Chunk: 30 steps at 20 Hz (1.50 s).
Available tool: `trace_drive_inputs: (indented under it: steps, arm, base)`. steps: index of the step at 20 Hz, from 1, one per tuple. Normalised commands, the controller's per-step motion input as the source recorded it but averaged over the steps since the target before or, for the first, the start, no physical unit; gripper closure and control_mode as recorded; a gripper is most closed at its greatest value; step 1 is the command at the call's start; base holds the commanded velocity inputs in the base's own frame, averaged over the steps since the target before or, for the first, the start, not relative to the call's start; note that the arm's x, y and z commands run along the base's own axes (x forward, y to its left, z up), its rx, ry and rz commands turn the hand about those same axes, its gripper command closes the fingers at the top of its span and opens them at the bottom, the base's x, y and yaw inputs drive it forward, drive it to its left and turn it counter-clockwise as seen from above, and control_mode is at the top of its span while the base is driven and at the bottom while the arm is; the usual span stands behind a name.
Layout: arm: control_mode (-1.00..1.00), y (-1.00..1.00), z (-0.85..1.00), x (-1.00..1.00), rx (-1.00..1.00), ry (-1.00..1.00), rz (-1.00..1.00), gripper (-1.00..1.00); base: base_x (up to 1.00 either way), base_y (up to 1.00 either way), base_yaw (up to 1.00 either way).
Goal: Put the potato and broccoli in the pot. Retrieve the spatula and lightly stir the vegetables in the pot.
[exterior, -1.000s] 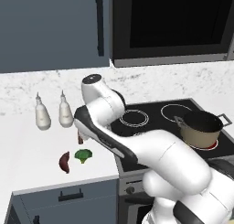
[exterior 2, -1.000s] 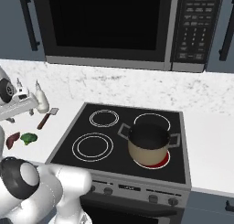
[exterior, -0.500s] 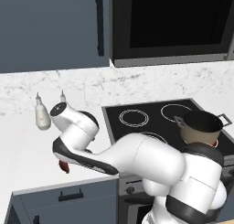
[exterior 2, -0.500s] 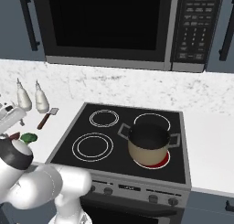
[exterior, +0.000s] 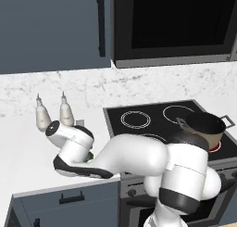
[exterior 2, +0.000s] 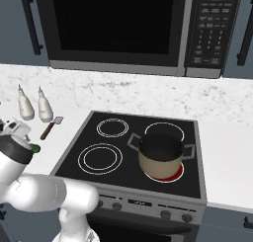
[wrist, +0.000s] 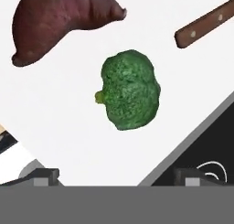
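Left base view: the pot (exterior: 205,127) sits on the stove's front right burner; the arm bends low over the white surface (exterior: 23,147), with a sliver of green beneath it, probably the broccoli.
Right base view: the spatula (exterior 2: 51,128) lies on the surface just left of the stove, near two white bottles (exterior 2: 35,106).
Hand view: the gripper (wrist: 116,175) hangs with jaws spread wide, grasping nothing, above the broccoli (wrist: 129,89); the potato (wrist: 61,21) lies just beside it, apart.

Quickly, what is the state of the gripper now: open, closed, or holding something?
Gripper: open, holding nothing, above the small dark green broccoli floret lying on the white counter.
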Motion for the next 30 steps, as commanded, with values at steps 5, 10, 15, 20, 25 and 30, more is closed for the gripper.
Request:
trace_drive_inputs:
  steps: [5, 10, 15, 20, 25, 30]
  arm:
    - [-1.00, 0.00, -0.35, 0.39, -0.06, 0.00, 0.08, -1.00]
    - [-1.00, 0.02, -0.28, 0.42, 0.00, 0.00, 0.08, -1.00]
    - [-1.00, 0.14, -0.29, 0.42, 0.03, 0.00, 0.09, -1.00]
    - [-1.00, 0.17, -0.33, 0.16, 0.01, 0.00, 0.07, -1.00]
    - [-1.00, 0.06, -0.23, 0.00, 0.01, 0.02, 0.01, 1.00]
    - [-1.00, -0.26, 0.10, -0.21, 0.05, 0.00, -0.01, 1.00]
  base:
    - [0.00, 0.00, 0.00]
    - [0.00, 0.00, 0.00]
    - [0.00, 0.00, 0.00]
    - [0.00, 0.00, 0.00]
    - [0.00, 0.00, 0.00]
    - [0.00, 0.00, 0.00]
